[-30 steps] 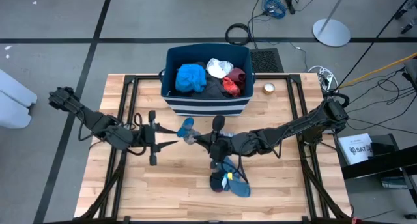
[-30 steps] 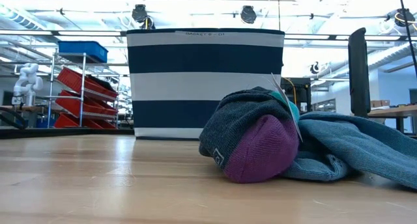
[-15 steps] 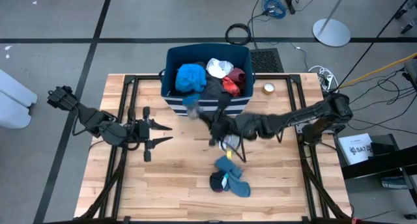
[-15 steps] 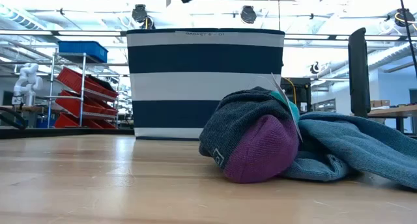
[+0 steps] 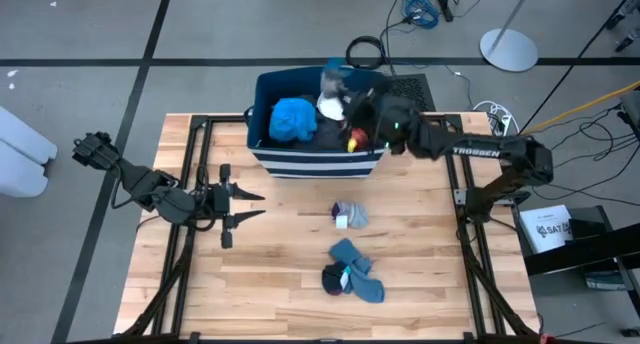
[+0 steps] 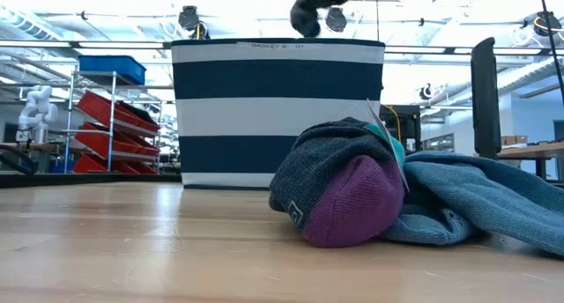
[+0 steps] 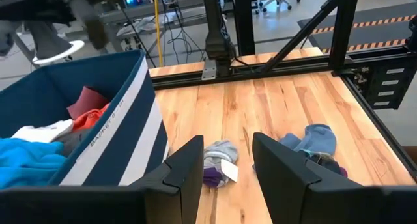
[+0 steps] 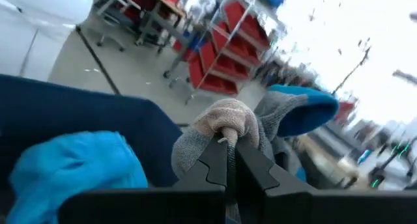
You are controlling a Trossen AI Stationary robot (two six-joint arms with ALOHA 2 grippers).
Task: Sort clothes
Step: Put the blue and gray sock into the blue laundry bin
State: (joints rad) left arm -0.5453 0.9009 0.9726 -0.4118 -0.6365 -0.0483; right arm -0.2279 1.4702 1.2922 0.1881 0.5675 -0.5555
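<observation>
A: Sock pair, small, grey knit with bright blue toe (image 8: 260, 129), pinched in right gripper (image 8: 226, 160). Fingers clamped fully together on a bunched fold of the cuff. Gripper hangs over the far rim of the dark blue fabric bin with white stripes (image 5: 262, 159), at 12 o'clock on the table.

B: Left gripper (image 7: 225, 168)?

A: Parked at 9 o'clock, fingers partly apart, nothing between them. Waiting.

B: Where's the rest of the clothing?

A: In the bin: bright blue crumpled top (image 5: 293, 119), white garment (image 5: 335, 105), red piece (image 5: 358, 132), dark grey fabric between them. On the wooden table (image 5: 280, 284): small grey sock bundle with purple patch and white tag (image 5: 349, 216) at centre; toward 6 o'clock, a heap of blue-grey socks with dark grey and purple cap (image 5: 352, 271).

B: Handling?

A: Judging by the droop, all light, limp, no stiffness. Nothing fragile. Knit should grip well against the fingers, not slippery. Risk is a pair separating if only one layer is caught, or a tag snagging.

B: Best hold?

A: Pinch at a raised fold or thick bunched cuff, through both layers. For the centre bundle, take the highest hump, not the tag.
</observation>
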